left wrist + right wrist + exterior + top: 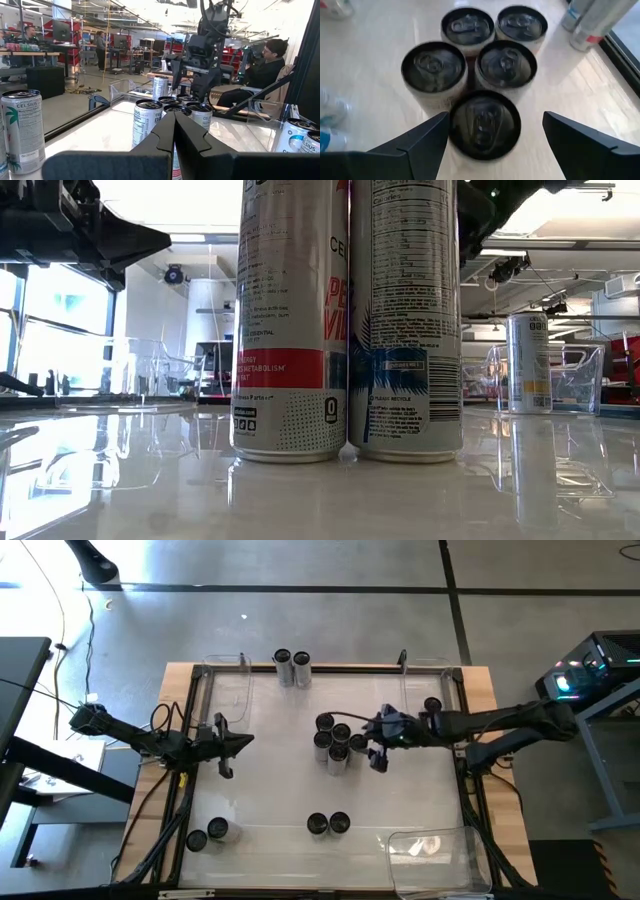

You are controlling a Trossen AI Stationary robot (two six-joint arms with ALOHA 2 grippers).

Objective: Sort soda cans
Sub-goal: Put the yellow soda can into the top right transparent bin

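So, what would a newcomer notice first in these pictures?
Probably the cluster of cans mid-table, with the right gripper open right beside it, its fingers either side of the nearest can. In the low view, two cans touching side by side fill the picture. The left gripper hangs shut over the table's left part.

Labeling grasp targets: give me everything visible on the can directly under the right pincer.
The can is a small upright cylinder with a dark round top, a pull tab on it, and pale sides. It stands on the light table as the nearest of a tight five-can cluster, packed close against the two cans behind it; contact can't be confirmed. The right pincer hangs above it, open, fingers spread to either side, not touching it. Label print isn't readable here.
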